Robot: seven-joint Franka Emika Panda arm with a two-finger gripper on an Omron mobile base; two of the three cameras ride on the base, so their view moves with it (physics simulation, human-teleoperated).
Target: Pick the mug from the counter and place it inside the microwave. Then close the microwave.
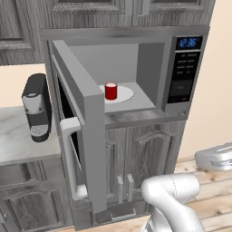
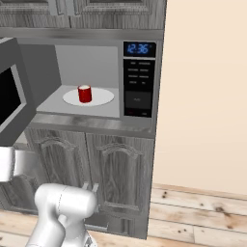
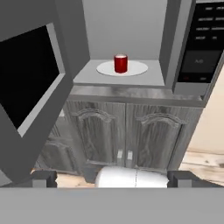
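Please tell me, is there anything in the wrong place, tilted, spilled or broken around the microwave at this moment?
Nothing looks spilled, tilted or damaged. The red mug stands upright on the white turntable plate inside the microwave. The one unfinished thing is the microwave door, which hangs wide open to the left. The coffee machine sits upright on the counter.

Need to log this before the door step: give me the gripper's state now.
Gripper: open, holding nothing; the mug sits apart on the plate inside the microwave.
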